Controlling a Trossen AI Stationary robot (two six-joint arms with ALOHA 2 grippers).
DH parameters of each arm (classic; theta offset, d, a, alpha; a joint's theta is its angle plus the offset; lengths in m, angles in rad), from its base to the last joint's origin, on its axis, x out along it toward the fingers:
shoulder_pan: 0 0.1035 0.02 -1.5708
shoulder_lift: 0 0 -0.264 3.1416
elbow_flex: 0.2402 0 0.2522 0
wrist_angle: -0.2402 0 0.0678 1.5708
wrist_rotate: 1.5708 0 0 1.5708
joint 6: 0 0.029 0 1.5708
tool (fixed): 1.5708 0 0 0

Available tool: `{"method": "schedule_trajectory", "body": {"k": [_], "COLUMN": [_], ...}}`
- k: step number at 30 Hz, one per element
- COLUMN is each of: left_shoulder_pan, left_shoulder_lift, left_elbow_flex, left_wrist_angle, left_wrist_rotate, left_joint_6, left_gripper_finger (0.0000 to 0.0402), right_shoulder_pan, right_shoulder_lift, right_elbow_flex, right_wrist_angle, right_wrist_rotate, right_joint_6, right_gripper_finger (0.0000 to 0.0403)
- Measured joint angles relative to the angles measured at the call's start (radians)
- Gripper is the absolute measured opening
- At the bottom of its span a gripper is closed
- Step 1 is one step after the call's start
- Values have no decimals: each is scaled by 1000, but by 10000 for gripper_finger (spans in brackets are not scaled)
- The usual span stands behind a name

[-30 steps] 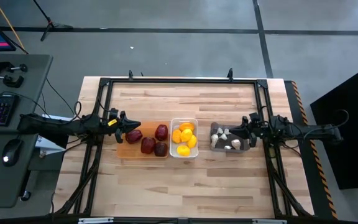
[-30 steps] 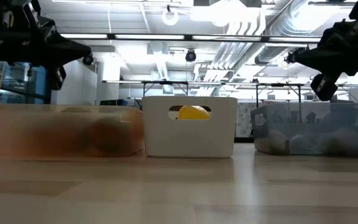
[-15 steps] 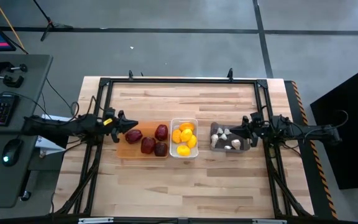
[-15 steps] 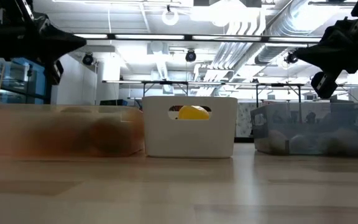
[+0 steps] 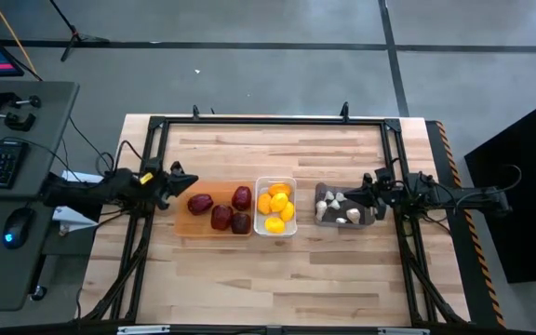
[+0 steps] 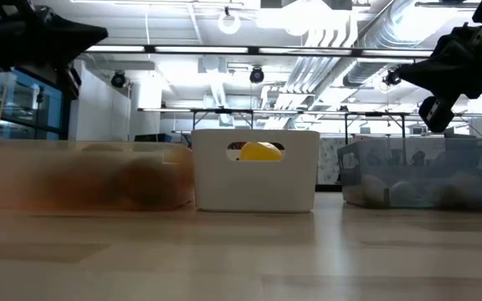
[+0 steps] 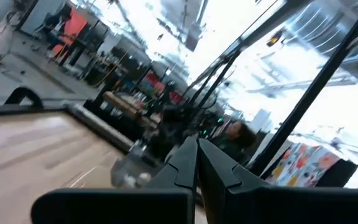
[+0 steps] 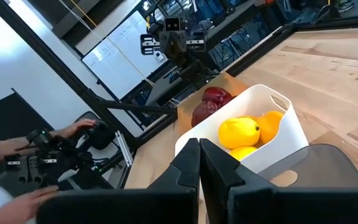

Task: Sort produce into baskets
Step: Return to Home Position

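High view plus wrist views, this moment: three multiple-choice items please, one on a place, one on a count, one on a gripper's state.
1. The white bin stands:
A) between the orange tray and the dark grey bin
B) left of both
C) right of both

2. Dark red pieces in the orange tray:
A) two
B) four
C) six

3. The left gripper is:
A) wide open
B) out of every view
C) shut, holding nothing

Answers:
1 A: the high view shows it in the middle of the row.
2 B: four can be counted in the high view.
3 C: in the left wrist view its fingers meet with nothing between them.
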Motion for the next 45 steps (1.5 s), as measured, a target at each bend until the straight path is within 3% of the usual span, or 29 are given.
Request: {"method": "schedule_trajectory", "body": {"k": [3, 9, 11, 45], "left_shoulder_pan": [0, 3, 3, 34], "left_shoulder_lift": [-20, -20, -19, -14], "left_elbow_flex": [-1, 0, -2, -1], "left_wrist_angle": [-38, -178, -251, -243], "left_wrist_rotate": [0, 2, 5, 4], "left_joint_6": [8, 330, 339, 375], "left_gripper_finger": [0, 0, 0, 0], "right_shoulder_pan": [0, 0, 0, 0], "right_shoulder_lift": [0, 0, 0, 0], "right_elbow_flex": [0, 0, 0, 0], "right_wrist_angle": [0, 0, 0, 0], "right_wrist_rotate": [0, 0, 0, 0], "right_joint_6": [-1, -2, 0, 4], "right_gripper_finger": [0, 0, 0, 0]}}
